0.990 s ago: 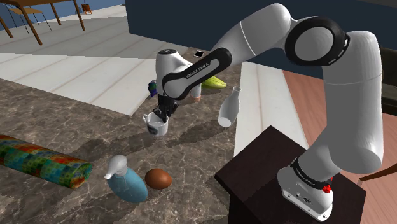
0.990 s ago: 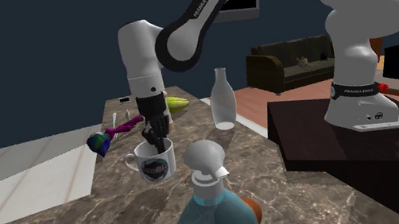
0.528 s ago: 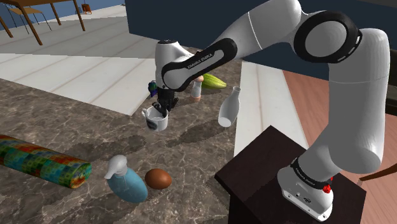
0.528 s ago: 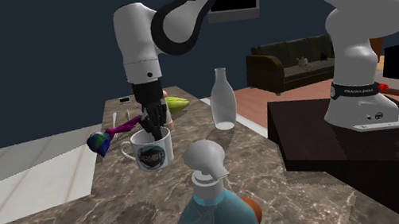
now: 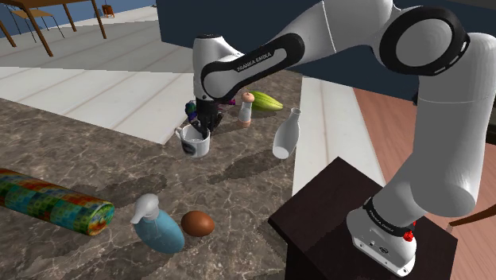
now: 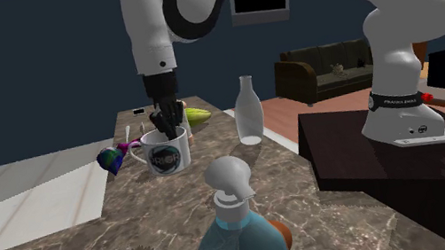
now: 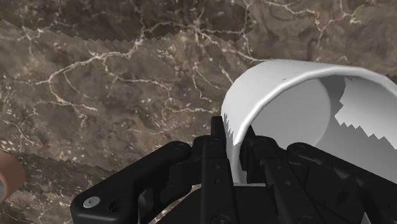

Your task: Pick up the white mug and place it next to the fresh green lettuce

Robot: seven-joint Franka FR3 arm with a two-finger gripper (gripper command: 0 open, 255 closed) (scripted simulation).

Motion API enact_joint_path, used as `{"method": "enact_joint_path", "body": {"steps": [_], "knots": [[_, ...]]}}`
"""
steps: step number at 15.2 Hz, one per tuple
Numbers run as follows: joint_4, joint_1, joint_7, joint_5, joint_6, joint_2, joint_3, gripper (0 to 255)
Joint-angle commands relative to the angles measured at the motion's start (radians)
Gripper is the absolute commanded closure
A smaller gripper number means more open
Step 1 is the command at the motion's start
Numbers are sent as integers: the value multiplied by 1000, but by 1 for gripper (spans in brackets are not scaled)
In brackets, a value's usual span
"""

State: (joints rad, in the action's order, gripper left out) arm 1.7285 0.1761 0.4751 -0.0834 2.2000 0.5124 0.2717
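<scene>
The white mug (image 5: pixel 194 144) with a dark round emblem hangs a little above the brown marble counter (image 5: pixel 95 159). My gripper (image 5: pixel 203 127) is shut on its rim, one finger inside and one outside. The second exterior view shows the mug (image 6: pixel 166 152) under the gripper (image 6: pixel 168 133), handle pointing to that view's left. In the wrist view the fingers (image 7: pixel 219 143) clasp the mug's wall (image 7: pixel 280 95) at the gripper (image 7: pixel 235 137). The yellow-green lettuce (image 5: pixel 267 101) lies at the counter's far end, beyond the mug, also visible as lettuce (image 6: pixel 196 115).
A white bottle (image 5: pixel 287 134) stands near the counter's edge beside the dark stand (image 5: pixel 342 215). A blue spray bottle (image 5: pixel 156 225), a brown egg-shaped object (image 5: pixel 197 223) and a colourful roll (image 5: pixel 52 204) lie nearer. A small shaker (image 5: pixel 247 109) and a purple-green item (image 6: pixel 113 157) sit close to the lettuce.
The gripper has raised the mug off the counter. The grip on the rim is unchanged.
</scene>
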Motion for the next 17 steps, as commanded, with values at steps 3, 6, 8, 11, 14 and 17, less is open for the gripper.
{"method": "enact_joint_path", "body": {"steps": [3,6,8,11,14,17], "knots": [[-14,-5,-5,8,-43,-29,5,255],[-27,-7,-7,14,-75,-49,8,255],[-37,-8,-8,18,-97,-61,10,255],[-15,-27,-29,27,-105,-92,9,255],[70,-79,-94,46,-80,-151,-1,255],[143,-129,-162,64,-60,-202,-15,255]]}}
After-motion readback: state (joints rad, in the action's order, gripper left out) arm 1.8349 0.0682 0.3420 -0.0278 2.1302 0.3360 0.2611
